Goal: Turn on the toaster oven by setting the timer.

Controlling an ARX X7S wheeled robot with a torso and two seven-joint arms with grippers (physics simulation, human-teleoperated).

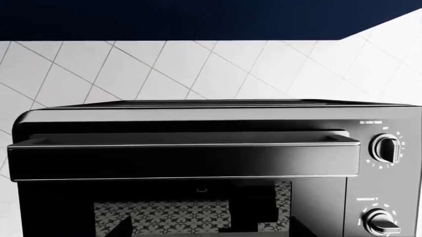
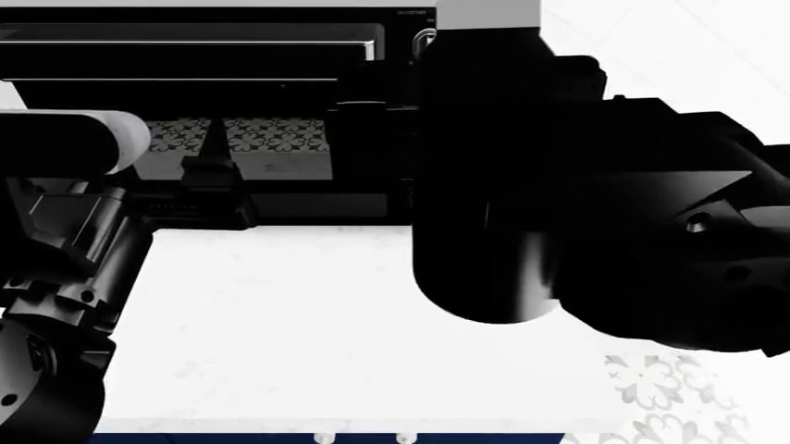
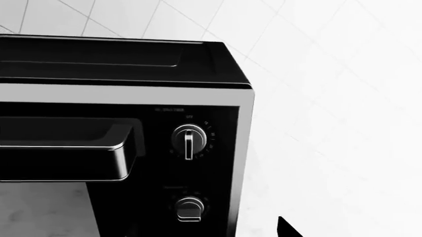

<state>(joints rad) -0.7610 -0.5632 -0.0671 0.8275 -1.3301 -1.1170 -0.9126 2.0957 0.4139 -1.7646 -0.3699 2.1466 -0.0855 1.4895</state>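
You are facing a white speckled countertop (image 2: 284, 324) backed by a white tiled wall (image 1: 197, 69). The large black boxy toaster oven (image 1: 197, 158) stands at the back of the counter, against that wall, its round silver-ringed top knob (image 3: 189, 139) unheld. Your bulky black right arm (image 2: 556, 203) blocks the knob column in the head view. Neither gripper's fingers show clearly, so you cannot tell their opening.
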